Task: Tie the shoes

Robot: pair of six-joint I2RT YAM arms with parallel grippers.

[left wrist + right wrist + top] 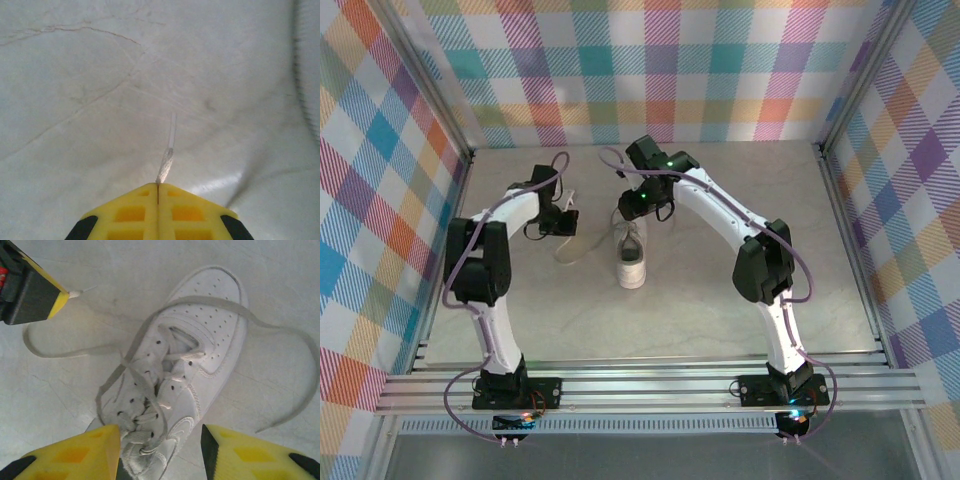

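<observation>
Jaws of left gripper (pixel 158 187) pinch thin white lace tip (pixel 168 156) aside — right gripper (pixel 160 440) gapes over white low-top sneaker (pixel 212 340), likely lace-hunting.

High behind, facing down over the whole desk (pixel 720 320); wrists close above it; sneaker (pixel 195 365) shared by top and right.

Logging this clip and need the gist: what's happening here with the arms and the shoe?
The left gripper is shut on a lace tip, held out to the side of the white sneaker on the table. The right gripper is open above the shoe's laces. The other lace drapes loose over the toe; no bow is tied.
</observation>
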